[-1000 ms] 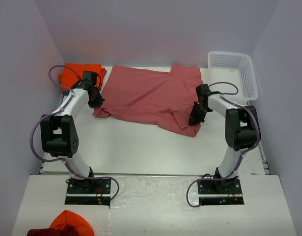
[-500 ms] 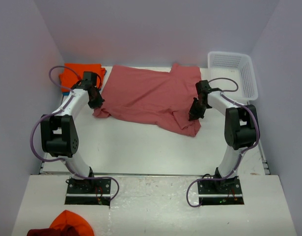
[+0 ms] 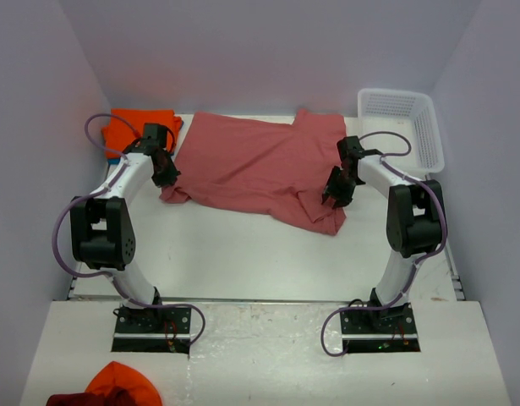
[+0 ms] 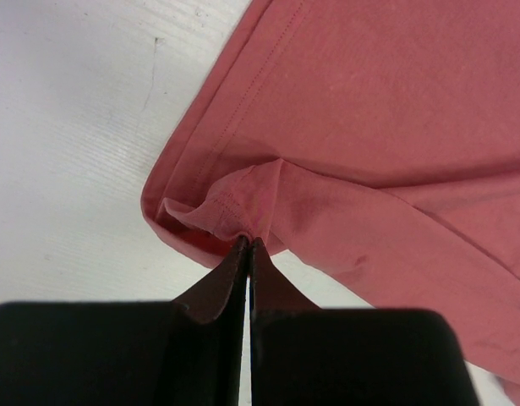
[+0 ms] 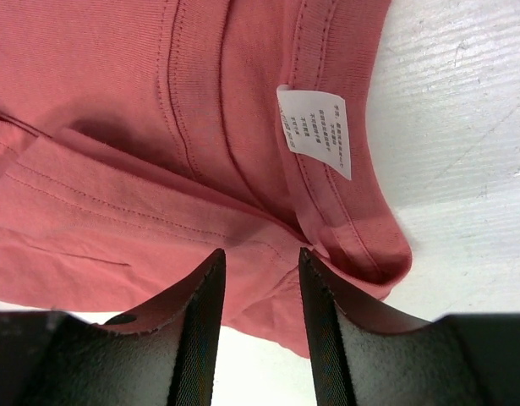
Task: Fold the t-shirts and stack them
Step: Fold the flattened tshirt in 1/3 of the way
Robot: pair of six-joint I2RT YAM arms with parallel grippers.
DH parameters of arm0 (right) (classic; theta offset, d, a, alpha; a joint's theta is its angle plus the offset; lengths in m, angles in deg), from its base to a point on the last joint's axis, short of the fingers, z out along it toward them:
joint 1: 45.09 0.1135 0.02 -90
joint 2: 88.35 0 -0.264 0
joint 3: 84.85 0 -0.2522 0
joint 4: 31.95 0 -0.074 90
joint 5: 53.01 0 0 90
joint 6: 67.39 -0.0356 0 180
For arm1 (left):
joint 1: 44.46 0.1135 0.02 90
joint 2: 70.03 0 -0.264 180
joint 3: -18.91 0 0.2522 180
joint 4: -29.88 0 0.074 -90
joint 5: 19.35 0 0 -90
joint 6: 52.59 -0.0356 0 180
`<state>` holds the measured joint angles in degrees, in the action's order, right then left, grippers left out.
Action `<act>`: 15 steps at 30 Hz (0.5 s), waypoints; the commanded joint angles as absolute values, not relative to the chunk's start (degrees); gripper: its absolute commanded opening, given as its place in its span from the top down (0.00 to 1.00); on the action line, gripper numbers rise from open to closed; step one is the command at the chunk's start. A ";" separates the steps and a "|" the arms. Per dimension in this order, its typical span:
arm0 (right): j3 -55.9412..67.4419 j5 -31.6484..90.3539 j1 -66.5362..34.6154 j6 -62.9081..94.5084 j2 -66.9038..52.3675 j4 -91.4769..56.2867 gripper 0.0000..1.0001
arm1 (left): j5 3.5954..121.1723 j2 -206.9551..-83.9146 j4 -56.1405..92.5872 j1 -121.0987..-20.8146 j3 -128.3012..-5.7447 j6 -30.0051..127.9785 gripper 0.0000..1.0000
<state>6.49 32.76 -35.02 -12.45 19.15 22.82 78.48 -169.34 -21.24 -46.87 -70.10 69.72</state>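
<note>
A dusty salmon-red t-shirt lies spread across the back middle of the table, its right side folded over. My left gripper is shut on a pinched fold of its hem at the shirt's left near corner. My right gripper is open just above the shirt's right near edge, beside the small white tag, with nothing between its fingers. A bright orange t-shirt lies folded at the back left, with a teal-blue edge showing under it.
A white lattice basket stands at the back right. Orange and dark red cloth lies on the near shelf at the bottom left. Purple walls close in both sides and the back.
My right gripper has shifted slightly toward the back and opened, letting go of the shirt's right edge, which now lies flatter. The left gripper has not moved.
</note>
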 commanded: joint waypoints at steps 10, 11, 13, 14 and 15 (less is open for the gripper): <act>6.59 30.58 -35.07 -15.27 19.23 24.17 0.58 | 76.62 -168.55 -19.56 -47.01 -70.00 69.22 1.00; 6.68 30.49 -35.07 -15.35 19.49 24.35 0.58 | 76.36 -168.64 -19.65 -47.01 -69.83 69.22 1.00; 6.94 29.88 -35.07 -15.18 19.84 24.35 0.58 | 76.10 -168.38 -19.48 -47.01 -69.47 69.31 1.00; 6.94 29.35 -35.15 -15.18 19.93 24.44 0.58 | 76.01 -168.20 -19.39 -47.01 -69.12 69.40 1.00; 7.20 29.17 -35.07 -15.27 20.11 24.44 0.58 | 76.09 -168.03 -19.21 -47.01 -68.95 69.40 1.00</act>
